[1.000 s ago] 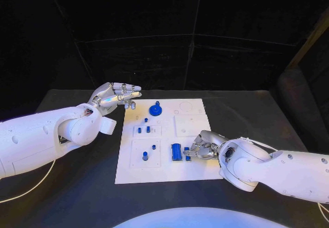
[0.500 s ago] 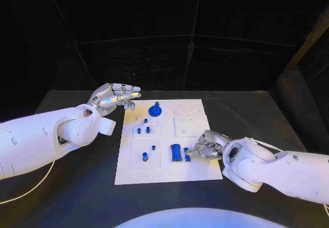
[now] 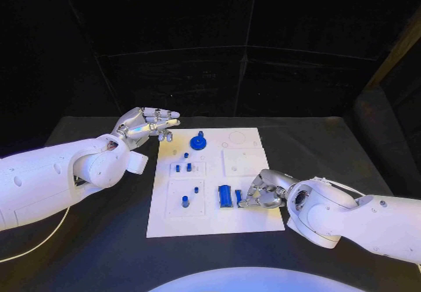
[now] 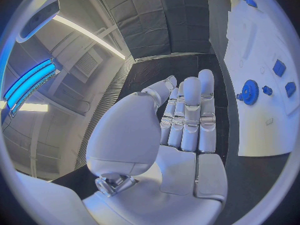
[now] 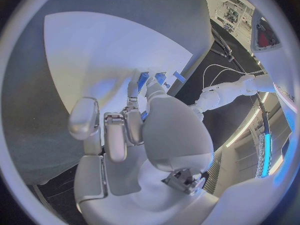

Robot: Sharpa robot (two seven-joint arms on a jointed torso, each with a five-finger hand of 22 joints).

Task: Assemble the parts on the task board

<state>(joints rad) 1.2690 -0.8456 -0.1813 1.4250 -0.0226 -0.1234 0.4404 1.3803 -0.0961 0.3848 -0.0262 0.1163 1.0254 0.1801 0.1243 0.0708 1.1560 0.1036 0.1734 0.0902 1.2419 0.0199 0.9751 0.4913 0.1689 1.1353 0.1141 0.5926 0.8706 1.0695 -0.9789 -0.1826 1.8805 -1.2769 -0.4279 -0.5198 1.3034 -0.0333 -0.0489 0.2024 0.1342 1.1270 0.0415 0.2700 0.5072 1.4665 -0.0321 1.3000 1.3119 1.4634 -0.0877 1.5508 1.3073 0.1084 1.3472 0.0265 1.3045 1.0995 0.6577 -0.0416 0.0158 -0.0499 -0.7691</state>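
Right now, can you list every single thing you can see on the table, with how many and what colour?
table: one, black, under everything.
task board: one, white, middle of the table, between the two arms.
gear part: one, blue, round, at the board's far end.
small parts: several, blue, in the board's middle and near-left panels; too small to count surely.
long parts: two, blue, side by side at the board's near right, next to the right hand.
cable: one, pale, hanging from the left arm.
left hand: one, silver, raised by the board's far left corner, fingers apart, holding nothing.
right hand: one, silver, fingers curled down at the long parts; contact unclear.
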